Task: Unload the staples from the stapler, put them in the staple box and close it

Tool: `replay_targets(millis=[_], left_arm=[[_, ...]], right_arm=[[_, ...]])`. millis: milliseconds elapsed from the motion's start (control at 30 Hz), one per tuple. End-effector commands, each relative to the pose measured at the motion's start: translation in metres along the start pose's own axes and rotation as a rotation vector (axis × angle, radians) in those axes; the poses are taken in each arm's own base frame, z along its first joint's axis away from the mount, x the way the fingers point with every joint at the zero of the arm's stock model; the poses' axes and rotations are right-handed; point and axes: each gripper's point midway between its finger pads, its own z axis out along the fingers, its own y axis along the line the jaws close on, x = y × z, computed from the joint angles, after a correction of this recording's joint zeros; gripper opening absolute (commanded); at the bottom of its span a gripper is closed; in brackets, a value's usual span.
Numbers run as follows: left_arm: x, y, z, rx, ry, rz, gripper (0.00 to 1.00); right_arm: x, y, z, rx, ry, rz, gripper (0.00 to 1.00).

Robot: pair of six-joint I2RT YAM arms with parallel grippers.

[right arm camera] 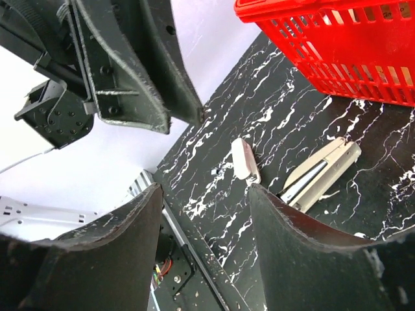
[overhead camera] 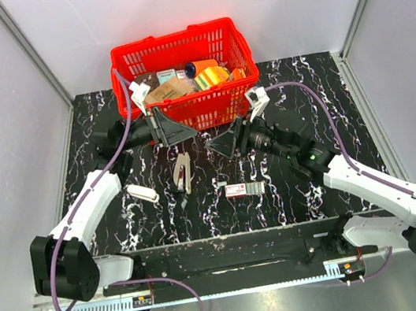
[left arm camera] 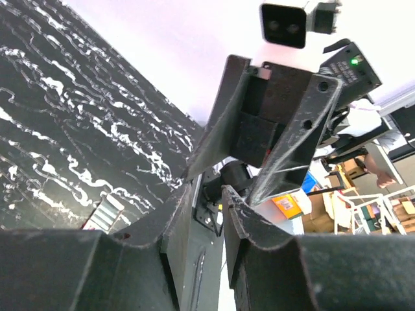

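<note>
Fingers [right arm camera: 285,233] of the right gripper [right arm camera: 206,189] stand wide apart, and we see nothing between them but the table [overhead camera: 203,220]. Fingers [left arm camera: 162,227] of the left gripper [left arm camera: 207,194] sit close together with only a narrow slit between them, and they hold nothing either. The two grippers face each other tip to tip, just in front of the basket [overhead camera: 220,105]. The left one is up against the basket's near wall, though we cannot tell whether it touches. The right one is a little further out.

We find a small pack [overhead camera: 244,189] flat on the table, well out in front of the basket on the right arm's side, apart from both grippers. The grey V-shaped stapler [overhead camera: 182,174] lies spread open in front of the basket's left half. A small white piece [overhead camera: 142,193] lies just beyond it, further from the basket's middle. The basket itself is filled with boxes and packets.
</note>
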Motion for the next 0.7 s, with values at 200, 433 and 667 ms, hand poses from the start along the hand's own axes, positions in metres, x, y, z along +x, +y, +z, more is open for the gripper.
replay_targets(millis=[200,433,667], left_arm=[[0.027,0.060,-0.017,-0.379,0.282,0.510,0.35],[0.083,0.137,-0.027,-0.479,0.601,0.620,0.52],[0.120,0.156,-0.011,-0.438,0.752,0.694,0.57]], right_arm=[[0.008,-0.053,-0.010,0.243,-0.031,-0.016,0.59],[0.069,-0.155,-0.039,0.677,0.124,-0.039,0.56],[0.117,-0.207,-0.029,0.884,0.375,-0.060,0.50]])
